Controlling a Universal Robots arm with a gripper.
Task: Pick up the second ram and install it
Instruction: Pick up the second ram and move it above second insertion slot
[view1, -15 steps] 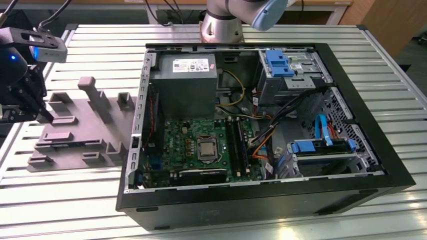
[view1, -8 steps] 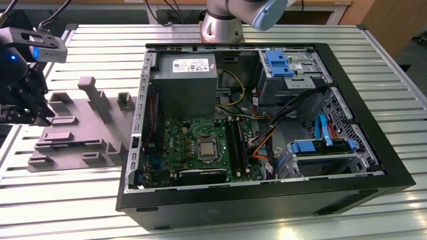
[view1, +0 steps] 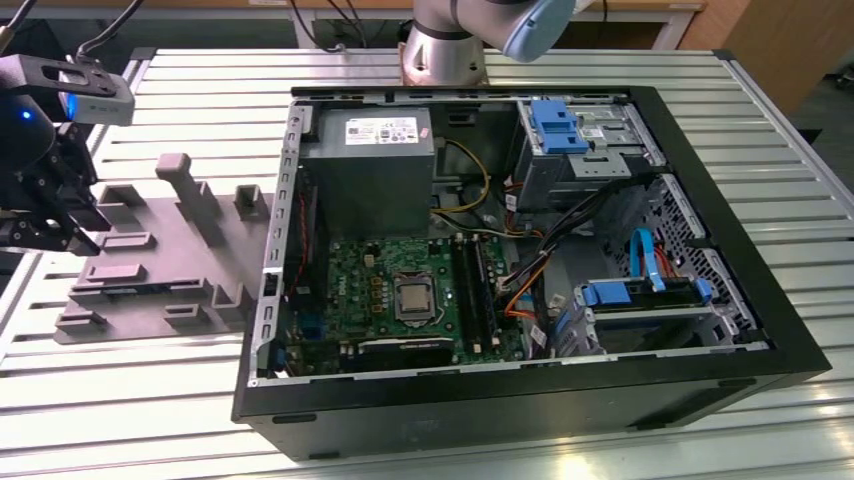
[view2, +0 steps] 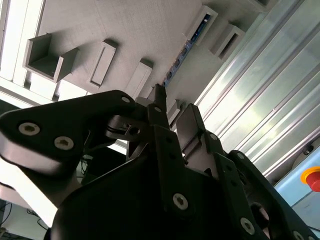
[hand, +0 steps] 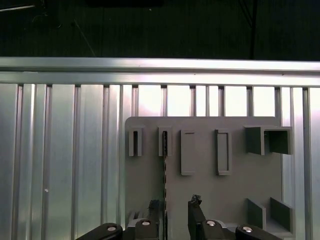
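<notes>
The pincer (hand: 175, 206), fingers apart, hangs above the second ram (hand: 164, 160) in the grey holder (hand: 230, 192).

Ribbed silver aluminium tabletop (view1: 747, 130): pale bands, dark grooves. Flat matt-grey printed holder plate (view1: 147, 270) near its edge at the exterior view's left. Thin dark second ram (view2: 186, 47), flecked bluish in the second wrist view. Black metal gripper (hand: 175, 202). Black open computer case (view1: 534, 400): green motherboard (view1: 387, 280), blue plastic drive latches (view1: 554, 125), orange cables (view1: 527, 285).

One end of the second ram (hand: 164, 150) hides behind the hand (hand: 176, 205).
</notes>
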